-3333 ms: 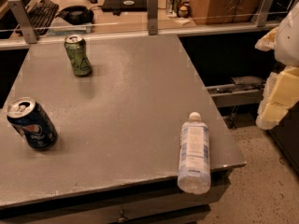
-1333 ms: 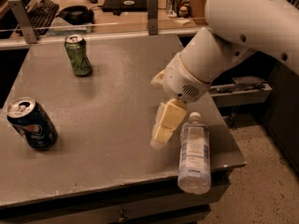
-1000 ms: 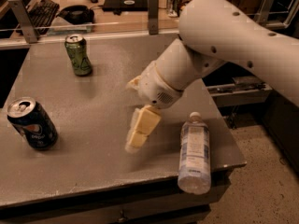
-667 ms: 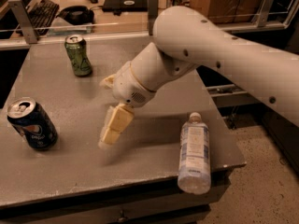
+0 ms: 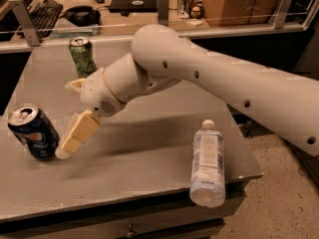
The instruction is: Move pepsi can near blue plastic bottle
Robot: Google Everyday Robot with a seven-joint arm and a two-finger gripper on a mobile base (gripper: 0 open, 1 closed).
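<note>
Camera view: my jaws are spread wide, can [image 5: 33,133] just beside them. I should slip around its middle, then squeeze softly.

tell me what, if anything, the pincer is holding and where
Nothing is held. The pincer is open beside the pepsi can, not around it.

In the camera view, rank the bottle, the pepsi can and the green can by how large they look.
1. the bottle, lying down, clearly the longest.
2. the pepsi can.
3. the green can: it looks smaller, but it stands farther back, so the cans may match.
The gripper hangs beside the pepsi can, fingers open.
</note>
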